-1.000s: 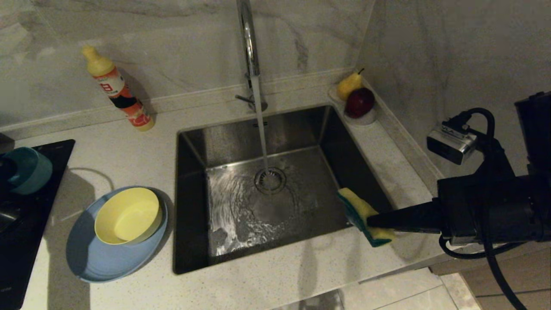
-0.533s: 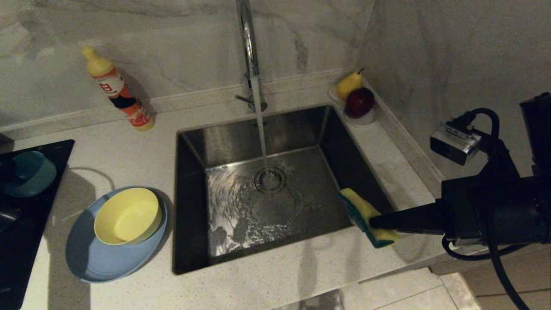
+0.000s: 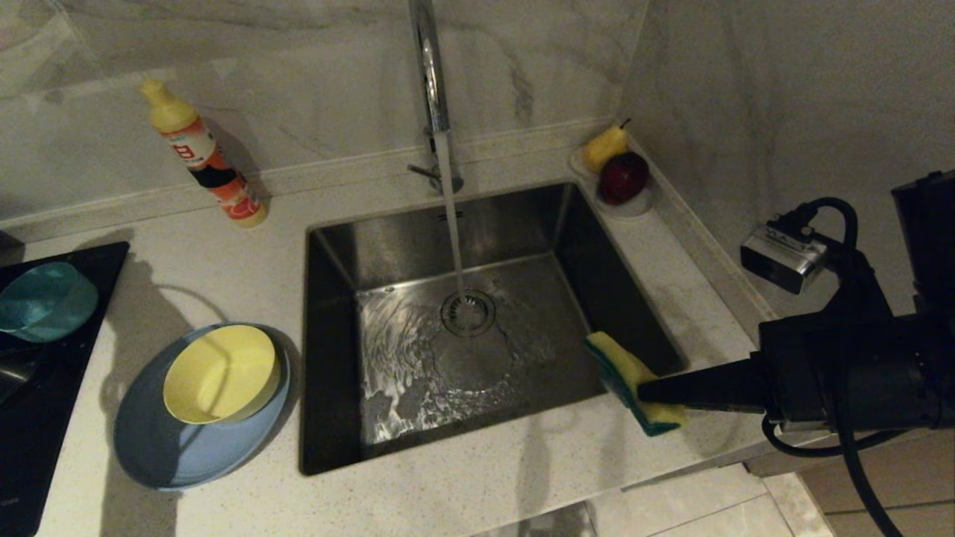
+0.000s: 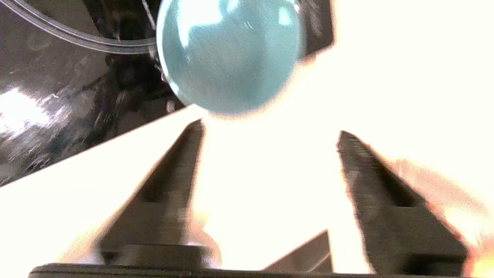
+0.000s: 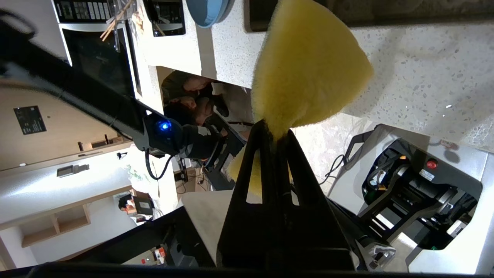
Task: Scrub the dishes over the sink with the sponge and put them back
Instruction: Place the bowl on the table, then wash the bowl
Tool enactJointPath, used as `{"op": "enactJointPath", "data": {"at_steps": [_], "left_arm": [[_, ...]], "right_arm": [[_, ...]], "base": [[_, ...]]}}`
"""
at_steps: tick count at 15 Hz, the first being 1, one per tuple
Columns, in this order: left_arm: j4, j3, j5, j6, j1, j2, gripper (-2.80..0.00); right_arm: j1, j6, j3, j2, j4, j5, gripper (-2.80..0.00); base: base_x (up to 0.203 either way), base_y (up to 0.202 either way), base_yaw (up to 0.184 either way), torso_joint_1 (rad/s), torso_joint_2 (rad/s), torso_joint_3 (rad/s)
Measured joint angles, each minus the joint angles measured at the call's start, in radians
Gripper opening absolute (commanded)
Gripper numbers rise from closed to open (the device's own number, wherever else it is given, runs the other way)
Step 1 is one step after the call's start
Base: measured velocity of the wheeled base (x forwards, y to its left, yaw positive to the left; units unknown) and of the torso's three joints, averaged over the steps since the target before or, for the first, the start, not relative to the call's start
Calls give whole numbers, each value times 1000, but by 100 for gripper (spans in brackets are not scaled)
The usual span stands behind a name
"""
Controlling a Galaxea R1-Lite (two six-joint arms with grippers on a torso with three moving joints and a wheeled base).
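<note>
The teal-blue bowl [image 3: 45, 302] lies on the black cooktop [image 3: 37, 418] at the far left. In the left wrist view the teal bowl [image 4: 231, 58] sits just beyond my left gripper [image 4: 270, 128], which is open with nothing between its fingers. The yellow bowl [image 3: 221, 373] rests in the periwinkle plate [image 3: 168, 447] left of the sink [image 3: 336, 246]. My right gripper [image 3: 649, 391] is shut on the yellow-and-green sponge [image 3: 625, 369] over the sink's front right corner. The sponge [image 5: 308, 65] bulges out past the right gripper [image 5: 274, 131].
Water runs from the chrome faucet [image 3: 431, 74] onto the drain strainer [image 3: 468, 312]. A dish-soap bottle [image 3: 201, 156] stands at the back left. A clear dish with a pear [image 3: 604, 147] and a red fruit [image 3: 623, 177] sits in the back right corner by the wall.
My left gripper has opened, let go of the teal bowl onto the cooktop, and drawn back out of the head view. The right gripper keeps the sponge in place.
</note>
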Motion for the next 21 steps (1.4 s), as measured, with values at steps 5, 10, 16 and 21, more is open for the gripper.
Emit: {"op": "enactJointPath", "data": {"at_steps": [5, 10, 16, 21], "left_arm": [[150, 4, -5, 300, -106, -201, -280], [274, 121, 12, 543, -383, -324, -280], [262, 303, 70, 648, -518, -319, 0], [247, 365, 137, 674, -524, -254, 0]], "right_arm": [[0, 0, 9, 13, -10, -4, -280], [-5, 8, 5, 12, 0, -10, -280], [-11, 10, 29, 12, 1, -13, -280], [-20, 10, 18, 17, 0, -14, -280]], "base": [[0, 0, 0, 0, 0, 0], [0, 0, 0, 0, 0, 0], [0, 0, 0, 0, 0, 0], [0, 0, 0, 0, 0, 0]]}}
